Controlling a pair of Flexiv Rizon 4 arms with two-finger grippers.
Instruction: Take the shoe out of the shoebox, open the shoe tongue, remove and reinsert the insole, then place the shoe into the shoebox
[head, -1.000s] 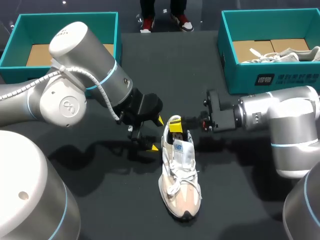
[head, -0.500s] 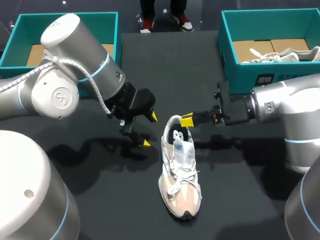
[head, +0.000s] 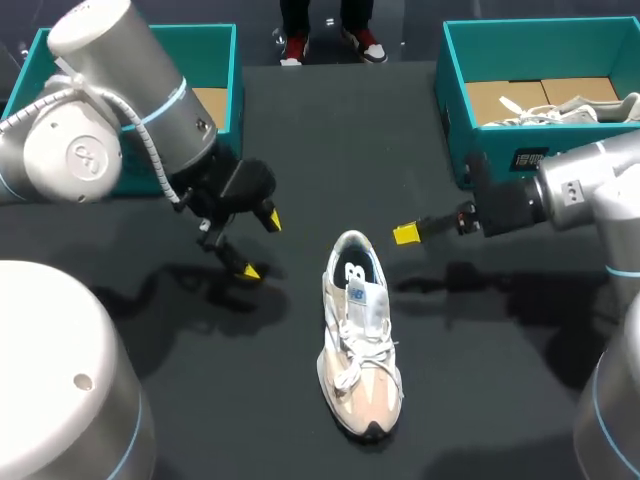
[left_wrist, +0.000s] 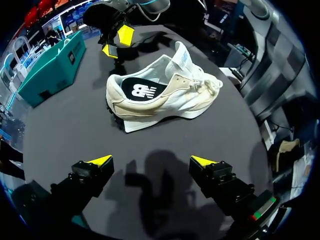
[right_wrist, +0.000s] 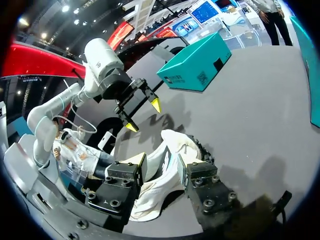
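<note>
The shoe is set upright on the table, well apart from the shoebox. The left end effector is spread wide and empty beside the heel. The right end effector is also parted, gripping nothing, near the heel.

You worked over a black table; a second white shoe lay on brown cardboard, far right.
</note>
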